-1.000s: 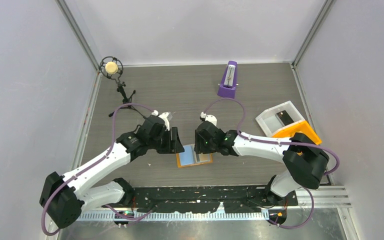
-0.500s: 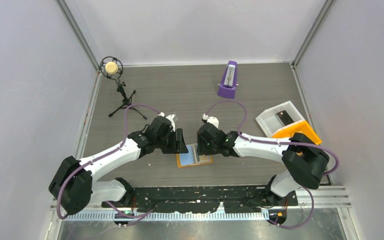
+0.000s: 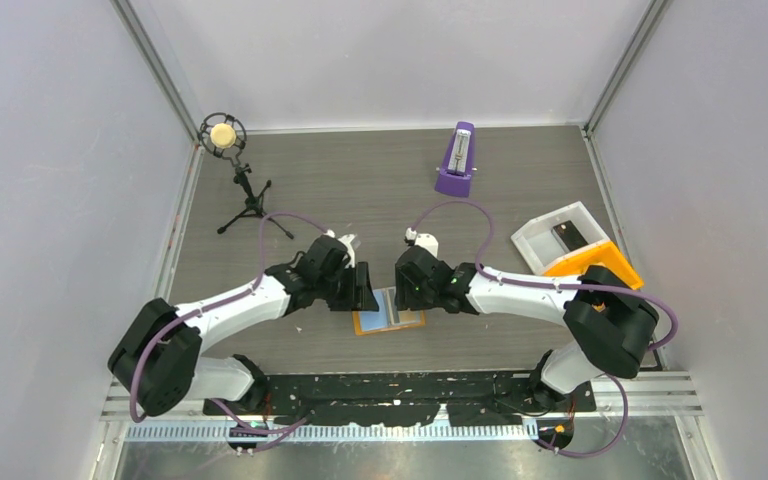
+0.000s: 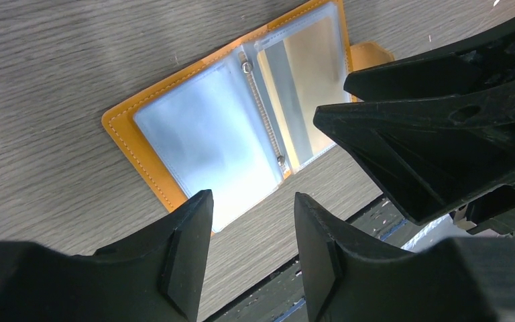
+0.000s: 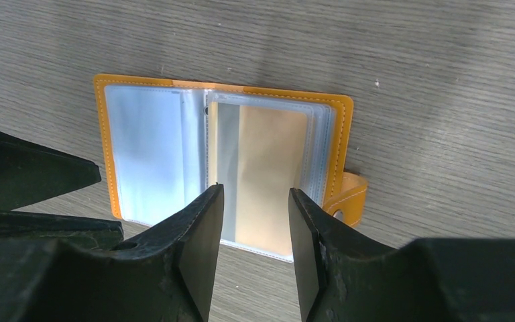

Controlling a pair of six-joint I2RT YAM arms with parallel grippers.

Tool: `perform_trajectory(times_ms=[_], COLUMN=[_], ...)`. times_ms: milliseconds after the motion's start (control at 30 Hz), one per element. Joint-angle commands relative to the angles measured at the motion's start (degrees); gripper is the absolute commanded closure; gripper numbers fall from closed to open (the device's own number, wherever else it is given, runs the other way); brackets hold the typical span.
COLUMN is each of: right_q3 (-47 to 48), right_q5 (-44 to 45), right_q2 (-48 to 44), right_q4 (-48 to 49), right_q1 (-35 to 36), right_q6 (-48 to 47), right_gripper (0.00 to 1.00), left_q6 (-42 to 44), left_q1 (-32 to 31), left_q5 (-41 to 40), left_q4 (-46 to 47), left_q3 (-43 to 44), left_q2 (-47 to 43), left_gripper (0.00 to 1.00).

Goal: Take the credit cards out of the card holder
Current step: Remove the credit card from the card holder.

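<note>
Card holder [image 5: 221,154] lay open and flat on the table [image 3: 360,180], clear pockets facing up, in the near middle between the two arms. The snap tab stuck out at its right edge.

Left pincer [image 4: 251,208]: fingers parted, nothing between them, hovering over the near left corner of the holder. I could not tell from the wrist view whether it touched.

Right pincer [image 5: 255,201]: fingers likewise apart and empty, straddling the near edge of the right-hand pocket [image 5: 268,174].

Contents: a light blue card [image 5: 144,154] filled the left pocket behind its sleeve. The right-hand pocket showed a grey band beside a tan field; I could not tell whether that was a card or only the lining.

Away at the right, a dark flat piece [image 3: 570,236] lay in the white bin [image 3: 532,245]. It was possibly a card, but too small to be sure.

Step in hand (judgement): the holder was opened and both pincers were lining up for an extraction. No card was gripped yet, so the task was at an early to middle stage.

Next move calls for (judgement):
- One pincer should pin the holder down by its cover, since it is light and would likely slide or lift with the card.
- The other should find an exposed card edge at a sleeve mouth, close on it and draw it out in the plane of the pocket.
- The sleeves look slick and snug, so a shallow pinch risks slipping off.
</note>
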Motion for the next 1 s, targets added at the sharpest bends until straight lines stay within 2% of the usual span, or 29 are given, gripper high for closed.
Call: perform_trajectory(times_ms=[0,567,833,967], right_q3=[-0.6,-0.5,-1.2,-3.5], right_q5=[2.0,1.2,-1.7,-5.6], right_q2=[0.3,1.2,1.4,-0.2], right_q4=[0.2,0.3,2.3,6.5], right_q1=[-0.2,-0.3,-1.3,-2.6], right_q6=[-0.2,-0.3,0.4,1.2], right_gripper=[0.52,0.52,0.52,0.53], left_q6=[0.3,-0.3,-0.3,-0.4], left_q1=[0.3,0.3,0.3,0.3], left_q5=[1.2,1.5,1.6,1.7], left_q4=[3.8,7.6,7.8,8.0], left_q3=[-0.8,-3.1,-3.4,-3.4], left_q2=[0.9,5.4,5.2,5.4], left_gripper=[0.50,0.54,0.56,0.56])
